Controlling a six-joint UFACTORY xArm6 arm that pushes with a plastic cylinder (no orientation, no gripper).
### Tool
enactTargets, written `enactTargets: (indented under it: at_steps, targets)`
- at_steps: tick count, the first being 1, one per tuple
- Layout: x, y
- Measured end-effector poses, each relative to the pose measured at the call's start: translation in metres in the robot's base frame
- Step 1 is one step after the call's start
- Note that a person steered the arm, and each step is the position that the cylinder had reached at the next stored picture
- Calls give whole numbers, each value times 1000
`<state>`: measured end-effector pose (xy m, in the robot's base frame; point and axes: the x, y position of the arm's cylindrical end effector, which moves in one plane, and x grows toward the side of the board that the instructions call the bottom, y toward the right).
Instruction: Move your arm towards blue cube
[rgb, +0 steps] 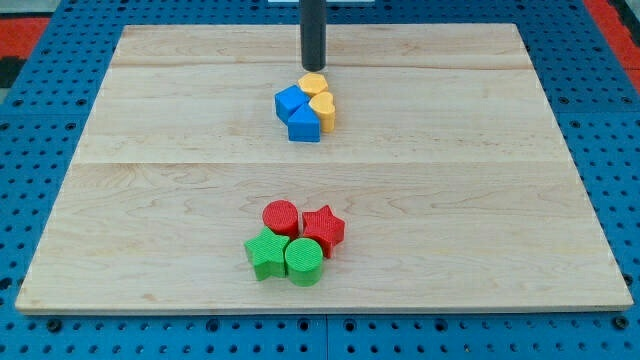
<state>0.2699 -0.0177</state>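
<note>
My tip (314, 69) ends just above the top of a tight cluster of blocks near the board's upper middle. In that cluster a blue cube (290, 101) lies at the left, below and left of the tip. A second blue block (304, 125) sits at the cluster's bottom. A yellow hexagon-like block (314, 83) lies right under the tip, and a yellow heart (322, 106) sits to the right of the blue cube. The tip is close to the yellow hexagon-like block; I cannot tell whether they touch.
A second cluster lies at the lower middle: a red cylinder (281, 217), a red star (323, 229), a green star (265, 254) and a green cylinder (303, 261). The wooden board (500, 200) lies on a blue perforated table.
</note>
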Motion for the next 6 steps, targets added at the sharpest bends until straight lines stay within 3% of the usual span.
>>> enactTargets:
  at_steps: [5,6]
  targets:
    - [-2,-43]
    - [38,-51]
